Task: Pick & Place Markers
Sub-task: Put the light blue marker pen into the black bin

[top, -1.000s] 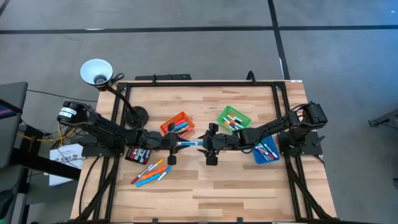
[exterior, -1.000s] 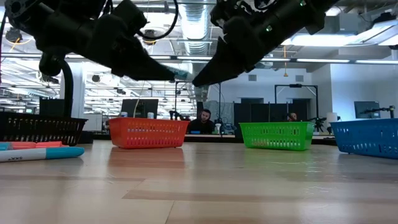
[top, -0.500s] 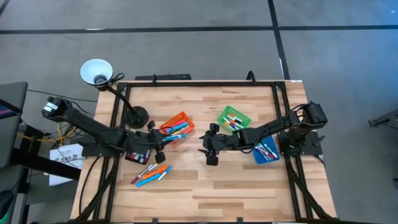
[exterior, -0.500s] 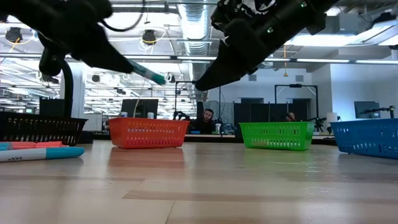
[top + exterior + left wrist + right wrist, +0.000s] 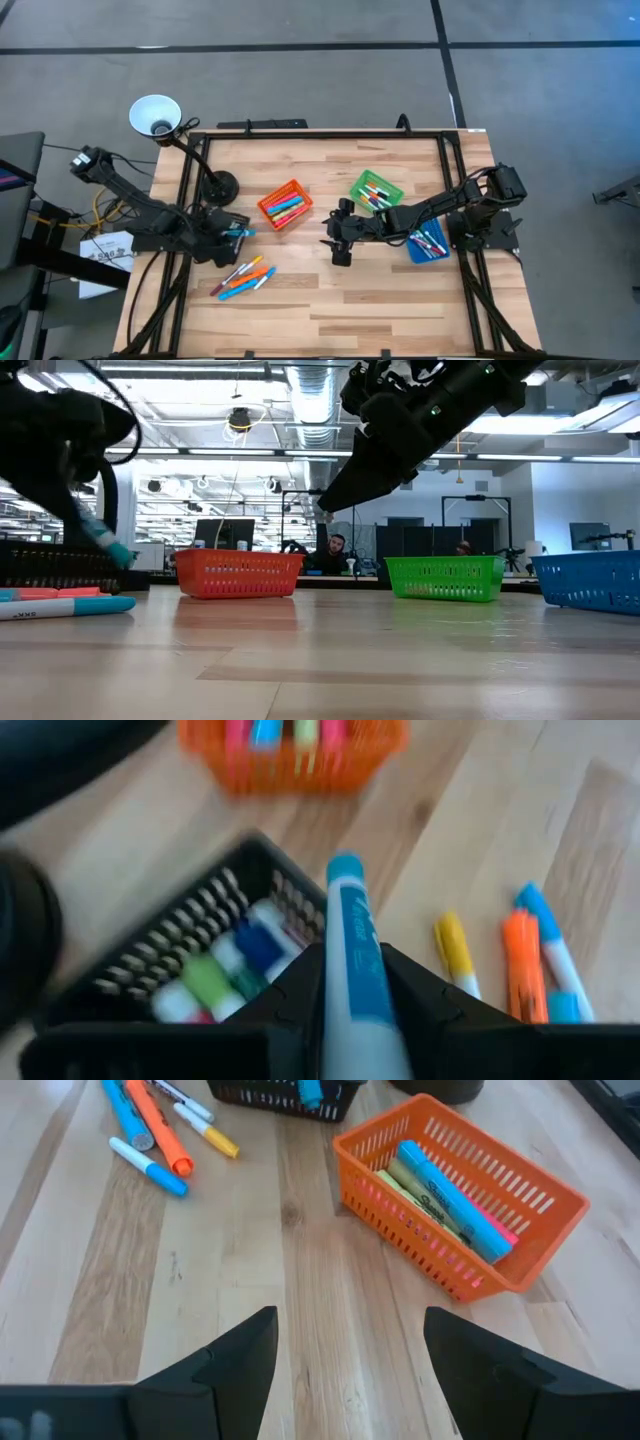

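Left tool (image 5: 352, 1010) is clenched on a blue-capped marker (image 5: 352, 950), pinched mid-barrel, cap end poking out forward past the fingers; in the high view that left tool (image 5: 225, 233) sits over the black bin (image 5: 222, 243) at the counter's (image 5: 400, 310) left side. Step in hand looks like dropping this marker into the black bin (image 5: 190, 980), which already holds several markers. To do it well: get the cap end fully past the near rim and over the open middle, tilt the barrel in line with the bin's long side, lower close, then let go so it doesn't bounce out or hang on the mesh wall. Risk is the marker straddling the rim, since it seems about as long as the bin is wide. Right tool (image 5: 350, 1350) is released, jaws spread wide and empty, hovering mid-counter near the orange bin (image 5: 470, 1210); in the high view the right tool (image 5: 338, 238) waits between orange bin and green bin (image 5: 377, 190). Loose markers (image 5: 243, 279) lie on the wood just beside the black bin, still to be sorted; blue bin (image 5: 428, 242) sits at the far right. Writing: dark lettering runs along a yellow-green marker (image 5: 425, 1200) in the orange bin, too small to read; the print on the held marker's barrel is too blurred to read.
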Robot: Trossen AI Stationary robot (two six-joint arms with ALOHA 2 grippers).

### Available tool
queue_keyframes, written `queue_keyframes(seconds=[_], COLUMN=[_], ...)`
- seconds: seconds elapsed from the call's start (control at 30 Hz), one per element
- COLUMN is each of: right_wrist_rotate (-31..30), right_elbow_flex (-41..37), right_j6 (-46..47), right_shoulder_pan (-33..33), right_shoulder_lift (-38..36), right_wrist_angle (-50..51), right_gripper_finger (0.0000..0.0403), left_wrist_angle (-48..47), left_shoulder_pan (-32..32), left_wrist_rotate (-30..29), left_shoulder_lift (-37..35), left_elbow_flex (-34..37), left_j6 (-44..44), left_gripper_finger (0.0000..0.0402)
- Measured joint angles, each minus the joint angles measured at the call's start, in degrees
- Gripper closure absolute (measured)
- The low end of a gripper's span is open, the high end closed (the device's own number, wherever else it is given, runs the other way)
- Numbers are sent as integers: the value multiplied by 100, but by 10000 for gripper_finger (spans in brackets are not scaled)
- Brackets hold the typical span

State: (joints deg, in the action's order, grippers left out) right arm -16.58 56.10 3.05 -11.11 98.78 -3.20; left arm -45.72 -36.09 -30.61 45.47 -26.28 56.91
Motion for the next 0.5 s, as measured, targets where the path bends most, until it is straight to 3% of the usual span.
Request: queue_keyframes(seconds=[0.13, 0.33, 0.5], right_wrist_rotate=[0, 0, 0], right_elbow_flex=[0, 0, 0], right_j6=[0, -7, -46], right_shoulder_pan=[0, 0, 11], right_shoulder_lift=[0, 0, 0], right_wrist_angle=[0, 0, -2], right_gripper_finger=[158, 158, 158], left_wrist_angle=[-271, -293, -877], left_shoulder_pan=[-117, -148, -145], left_wrist_rotate=[483, 476, 547], left_shoulder_lift=[-4, -1, -1], left_elbow_flex=[0, -39, -647], left_j6=[501, 510, 496], left_gripper_finger=[321, 321, 321])
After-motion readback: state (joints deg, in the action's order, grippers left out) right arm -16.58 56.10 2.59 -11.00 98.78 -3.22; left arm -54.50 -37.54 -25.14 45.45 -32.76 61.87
